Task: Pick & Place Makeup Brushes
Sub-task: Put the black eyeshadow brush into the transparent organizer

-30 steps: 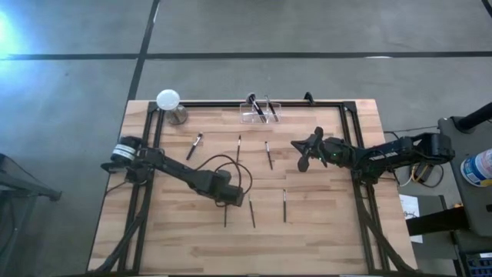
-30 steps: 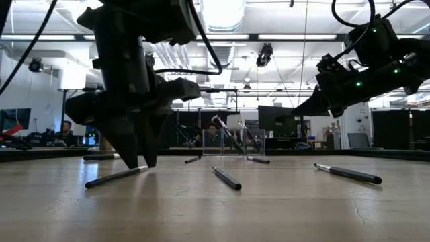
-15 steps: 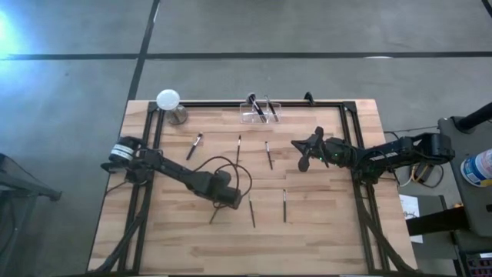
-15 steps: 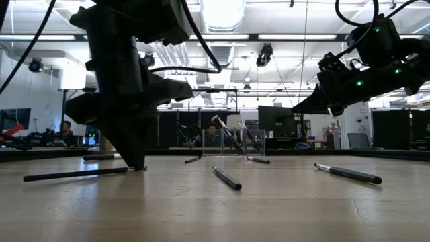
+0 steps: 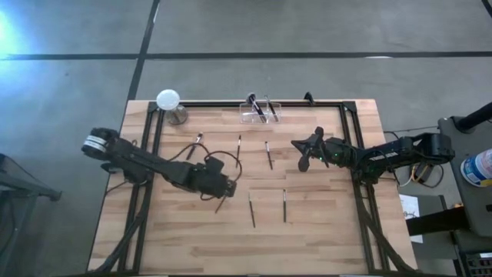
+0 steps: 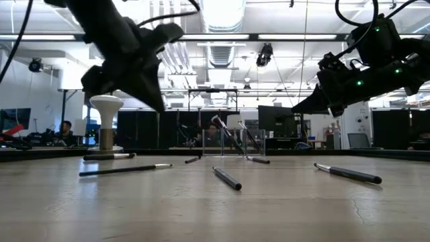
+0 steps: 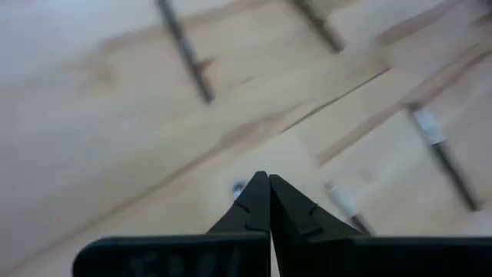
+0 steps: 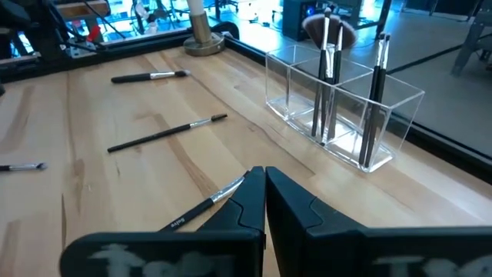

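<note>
Several thin dark makeup brushes lie flat on the wooden table. One brush lies slantwise just near of my left gripper. That gripper hangs well above the table, shut, with nothing between its fingers. My right gripper hovers shut over the table's right half, to the right of another brush. At the far edge a clear box has brushes standing in it.
A white ball-topped metal stand stands at the far left corner. More brushes lie at the middle and nearer the front. A black frame borders the table. People sit in the room behind.
My left gripper has shut down at the table beside a brush, then risen well clear with nothing in it, shifting a little toward the far left. The brush has stayed on the table, swung round from lengthwise to slantwise. My right arm has kept still.
</note>
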### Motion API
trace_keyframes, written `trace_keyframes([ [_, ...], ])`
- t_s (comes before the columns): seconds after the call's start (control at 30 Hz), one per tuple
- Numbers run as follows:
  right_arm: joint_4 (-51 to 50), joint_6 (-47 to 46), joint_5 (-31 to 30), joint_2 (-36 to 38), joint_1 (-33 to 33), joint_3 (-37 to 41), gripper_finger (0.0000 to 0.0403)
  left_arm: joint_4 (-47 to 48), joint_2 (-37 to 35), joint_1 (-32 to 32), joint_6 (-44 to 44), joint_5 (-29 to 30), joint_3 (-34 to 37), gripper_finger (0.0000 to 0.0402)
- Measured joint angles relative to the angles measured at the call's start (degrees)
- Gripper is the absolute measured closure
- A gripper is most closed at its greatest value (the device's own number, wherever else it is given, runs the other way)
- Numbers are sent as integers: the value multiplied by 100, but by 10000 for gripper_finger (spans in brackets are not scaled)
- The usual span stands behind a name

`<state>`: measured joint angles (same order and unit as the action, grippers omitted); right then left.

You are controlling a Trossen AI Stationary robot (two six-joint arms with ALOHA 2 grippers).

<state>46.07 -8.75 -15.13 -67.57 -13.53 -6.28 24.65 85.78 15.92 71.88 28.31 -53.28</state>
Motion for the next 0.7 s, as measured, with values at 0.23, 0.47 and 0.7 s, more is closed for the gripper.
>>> trace_keyframes([
  [0.23, 8, -164, 23, 0, 4, 0, 394, -1451, -195, -392, -268, -780, 947, 401],
  [0.47, 54, -288, 56, 0, 4, -2, 394, -601, 484, -527, -612, -1178, 364, 357],
  [0.7, 52, -288, 56, 0, 4, -2, 394, -253, 1094, -582, -1002, -1268, -439, 304],
])
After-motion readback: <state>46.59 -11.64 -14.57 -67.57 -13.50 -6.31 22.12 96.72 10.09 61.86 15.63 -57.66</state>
